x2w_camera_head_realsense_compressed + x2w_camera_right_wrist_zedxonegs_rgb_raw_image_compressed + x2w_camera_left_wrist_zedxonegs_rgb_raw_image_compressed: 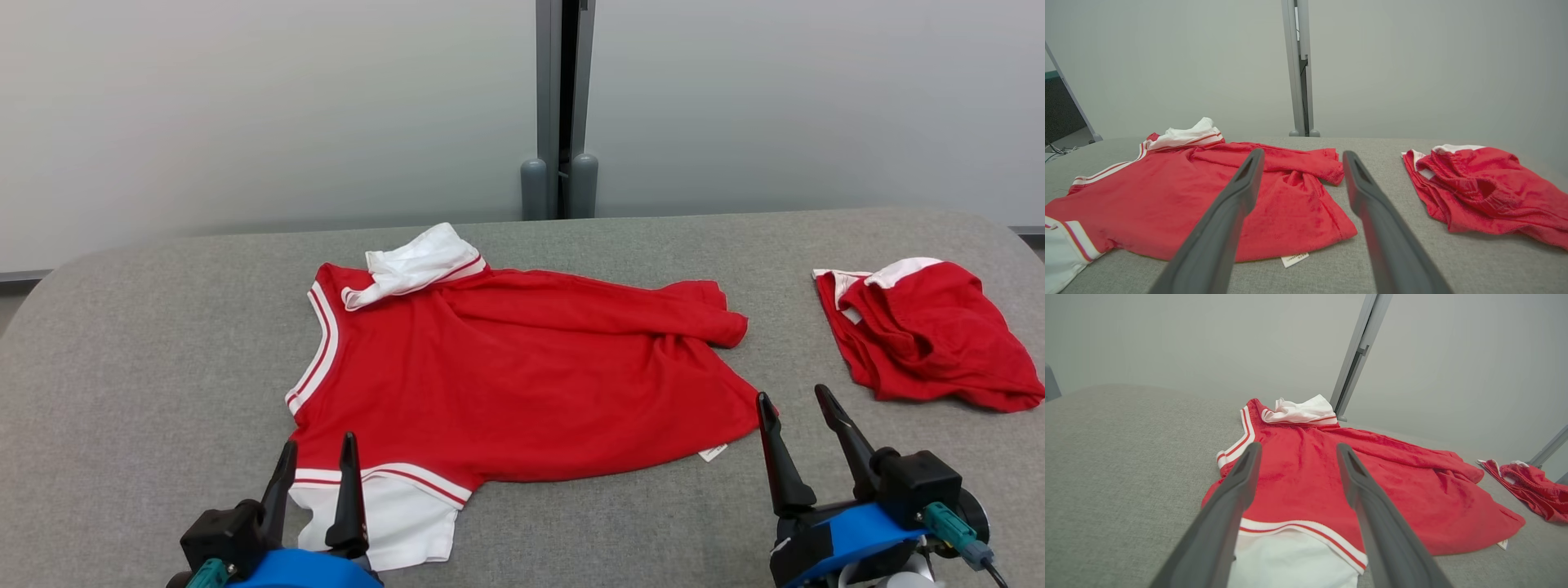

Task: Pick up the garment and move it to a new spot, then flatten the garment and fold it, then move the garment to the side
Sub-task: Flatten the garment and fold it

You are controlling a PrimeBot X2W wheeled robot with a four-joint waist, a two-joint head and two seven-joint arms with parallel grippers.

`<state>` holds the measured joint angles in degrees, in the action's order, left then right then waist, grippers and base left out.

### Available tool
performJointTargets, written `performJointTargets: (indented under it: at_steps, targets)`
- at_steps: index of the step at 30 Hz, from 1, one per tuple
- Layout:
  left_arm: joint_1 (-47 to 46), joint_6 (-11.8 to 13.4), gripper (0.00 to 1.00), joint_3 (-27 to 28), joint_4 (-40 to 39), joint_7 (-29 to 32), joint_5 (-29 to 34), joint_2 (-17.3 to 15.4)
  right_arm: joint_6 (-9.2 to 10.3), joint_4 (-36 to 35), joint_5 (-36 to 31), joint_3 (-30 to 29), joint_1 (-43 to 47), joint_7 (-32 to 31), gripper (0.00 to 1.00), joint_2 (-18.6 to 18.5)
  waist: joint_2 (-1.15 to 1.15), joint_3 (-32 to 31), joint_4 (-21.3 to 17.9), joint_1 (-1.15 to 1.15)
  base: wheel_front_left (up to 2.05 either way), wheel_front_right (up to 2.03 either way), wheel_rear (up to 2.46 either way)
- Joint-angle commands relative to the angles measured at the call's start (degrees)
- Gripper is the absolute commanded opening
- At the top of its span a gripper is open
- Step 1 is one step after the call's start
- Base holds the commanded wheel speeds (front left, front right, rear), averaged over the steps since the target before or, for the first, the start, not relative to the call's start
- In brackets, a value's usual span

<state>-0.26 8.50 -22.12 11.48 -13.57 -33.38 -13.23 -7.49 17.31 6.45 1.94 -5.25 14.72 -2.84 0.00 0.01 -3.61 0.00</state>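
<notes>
The garment [506,376] is a red jersey with white sleeves and red-white striped trim, spread out but wrinkled in the middle of the grey table [122,367]. Its far white sleeve [416,265] is bunched up, and its near white sleeve [404,514] lies flat. My left gripper [318,457] stands open over the near sleeve, holding nothing. The right gripper [796,400] is open just off the jersey's hem corner, where a small white label [713,452] sticks out. The jersey shows again in the left wrist view [1306,486] and the right wrist view [1180,196].
A second red piece with white trim [922,331] lies crumpled at the table's right side, also seen as a red heap [1486,188] in the right wrist view. A pale wall with a grey post [563,106] stands right behind the table.
</notes>
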Motion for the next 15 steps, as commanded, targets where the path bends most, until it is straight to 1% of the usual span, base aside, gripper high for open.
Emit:
performJointTargets:
  at_steps: [1,7,11,15]
  targets:
    - [0.1,0.0,1.0,0.4,0.4,-0.3,-0.3,-0.1,-0.01,0.2,0.1,0.0,-0.2,0.2,1.0,-0.1,0.0,0.0,0.0,0.0,0.0,0.0,0.0]
    - [0.1,-0.1,1.0,0.6,0.9,-0.6,-0.6,-0.2,-0.01,0.6,0.3,-0.1,-0.2,0.2,1.0,-0.1,0.0,0.3,0.1,0.0,0.0,0.0,0.0]
    - [1.4,0.4,1.0,1.6,1.1,-0.5,-1.4,-0.7,-0.01,0.7,0.3,-0.1,-0.5,0.2,1.0,-0.1,0.0,0.7,-0.1,0.0,0.0,0.0,0.0]
    - [5.1,0.3,1.0,2.1,1.3,1.3,-2.4,-3.0,-0.01,0.8,0.2,-1.1,-0.6,0.3,1.0,-0.1,0.0,1.5,-0.5,0.0,0.0,0.0,0.0]
